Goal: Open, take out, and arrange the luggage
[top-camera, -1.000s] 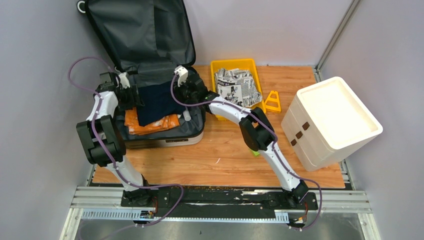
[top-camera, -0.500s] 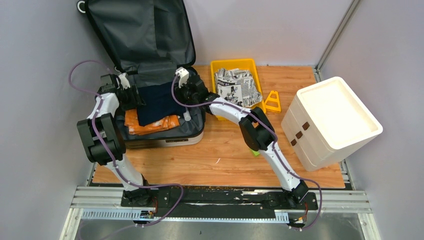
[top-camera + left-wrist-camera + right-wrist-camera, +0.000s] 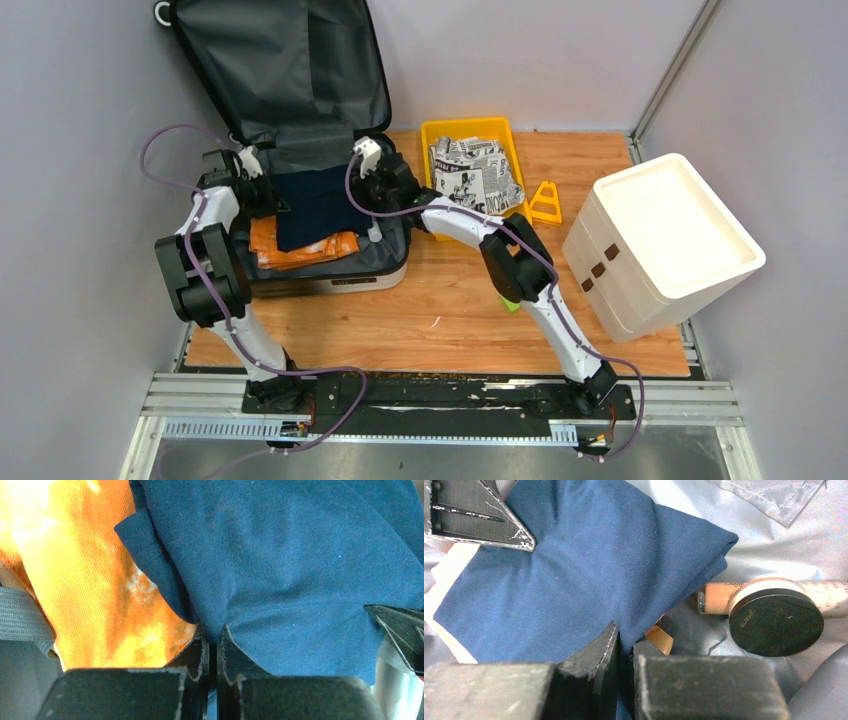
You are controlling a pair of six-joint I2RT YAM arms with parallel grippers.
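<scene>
Luggage [image 3: 340,283] sat on the table [image 3: 450,310] at abt 10 o'clock from the arm bases. It was already open: base flat, lid up against the back wall twd 12, grey lining showing. So "open" looked done.

Nearest in the base lay an orange cloth [image 3: 300,248], no gripper on it. Partly over it, twd 12, lay a blue cloth [image 3: 315,205].

L gripper [image 3: 212,635] was pressed together on the blue cloth's 9 o'clock edge, fabric bunched at the tips. R gripper [image 3: 624,640] pinched the 3 o'clock edge the same way, jaws nearly meeting w/ fabric betw them. Couldn't tell if the cloth had come off the orange one at all.

At 3 o'clock of the blue cloth, inside the base, were a black compact [image 3: 776,622] and a tube [image 3: 714,597] just beside it.

Farther out, at abt 1 o'clock, a yellow tray [image 3: 437,130] held a b/w print cloth [image 3: 475,175]. Prob one item out & placed already, but that's a guess.

Est. progress: take-out was early to mid. Left to do: lift the blue cloth out w/ both arms, then the orange cloth, compact, tube, plus arranging them.
</scene>
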